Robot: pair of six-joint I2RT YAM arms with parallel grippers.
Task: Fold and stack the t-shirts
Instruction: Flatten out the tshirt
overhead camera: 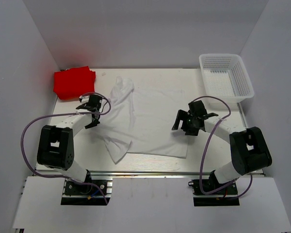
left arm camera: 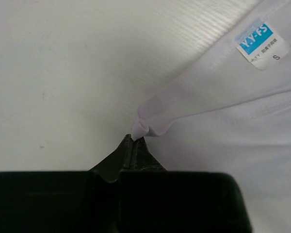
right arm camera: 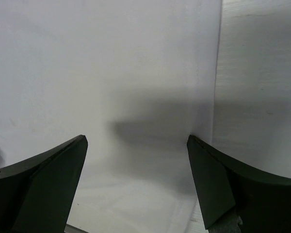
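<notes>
- The white t-shirt is lying spread across the middle of the table. Its left side is rumpled and partly folded over, while the right part is lying flat
- The red t-shirt is sitting folded at the far left corner, apart from the white one
- The left gripper is pressing its fingers together on a small pinch of the white t-shirt's edge, drawing the cloth into a point. A label marked S is showing on the cloth nearby
- The right gripper is hovering over the white t-shirt's right edge — its fingers are standing wide apart
- A white mesh basket is standing at the far right corner
</notes>
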